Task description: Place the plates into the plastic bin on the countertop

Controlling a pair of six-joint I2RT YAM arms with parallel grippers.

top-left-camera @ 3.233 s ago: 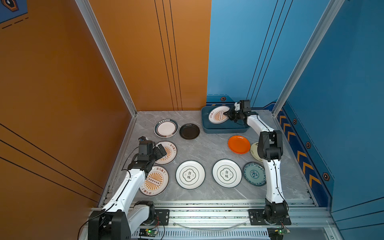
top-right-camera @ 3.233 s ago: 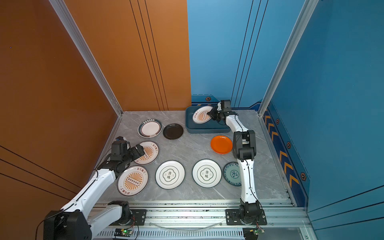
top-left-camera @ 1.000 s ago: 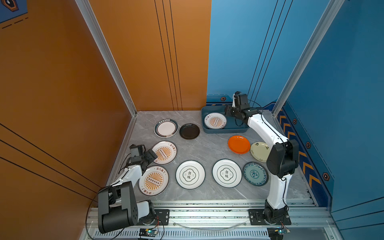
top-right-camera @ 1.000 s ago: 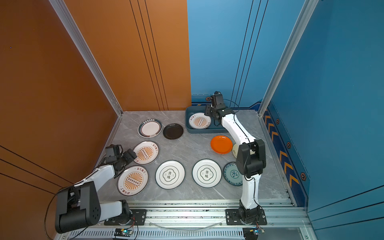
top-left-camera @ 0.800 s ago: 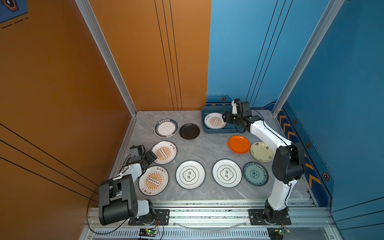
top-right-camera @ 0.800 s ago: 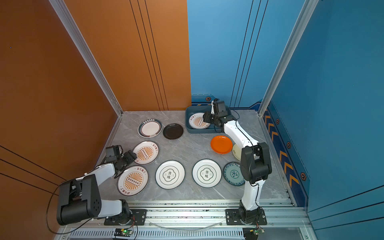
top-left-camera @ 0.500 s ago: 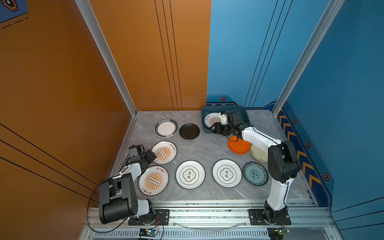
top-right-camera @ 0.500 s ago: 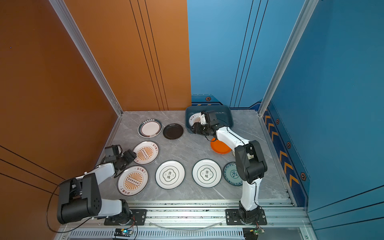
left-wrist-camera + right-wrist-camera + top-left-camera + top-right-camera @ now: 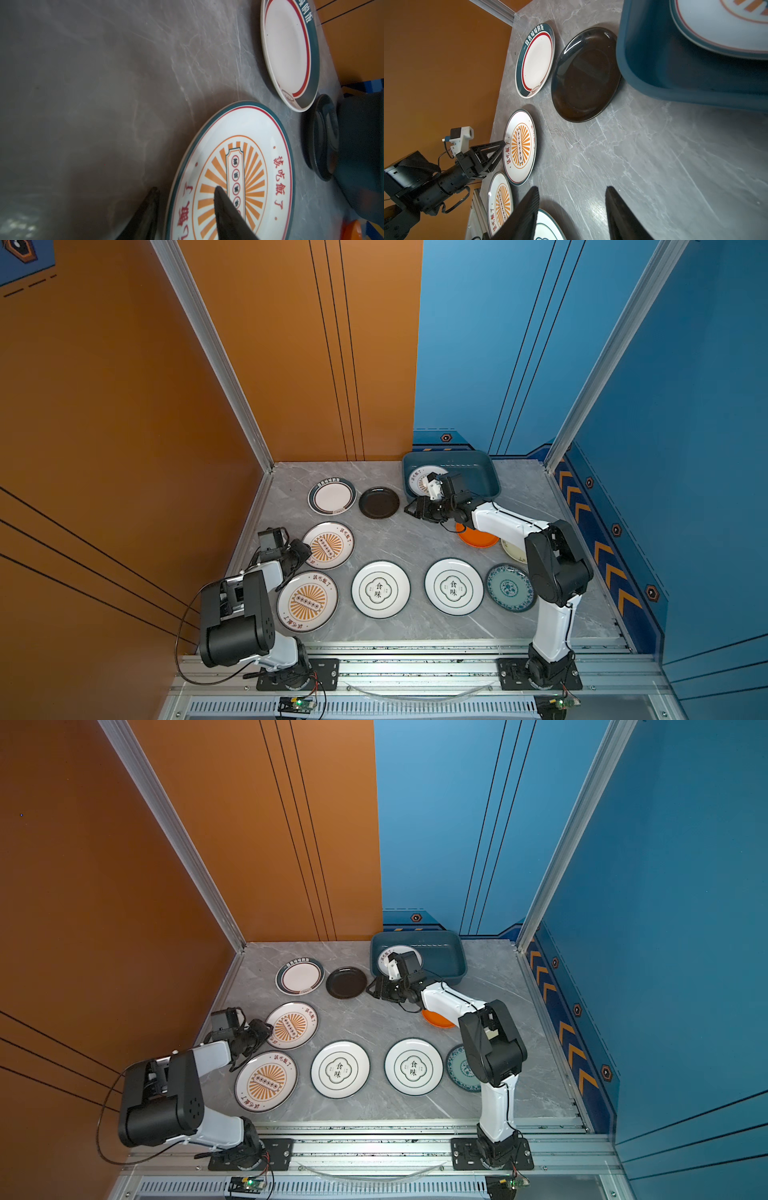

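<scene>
Countertop point(image 9: 415, 539) front row: sunburst plate point(image 9: 307, 601), two emblem plates point(image 9: 380, 589), teal plate point(image 9: 509, 587). L arm folded low. The left gripper point(image 9: 185, 188) is level w/ second sunburst plate point(image 9: 328, 545), jaws apart astride its rim; contact unclear. R arm stretched fwd & across. The right gripper point(image 9: 572, 188) hovers over bare slab by black plate point(image 9: 378, 502), jaws apart, empty. Far back: plastic bin point(image 9: 473, 477) w/ third sunburst plate point(image 9: 417, 481) inside.

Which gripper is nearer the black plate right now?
Right. The right gripper sits just beside the black plate; the left gripper is farther off, at the rim of a sunburst plate.
</scene>
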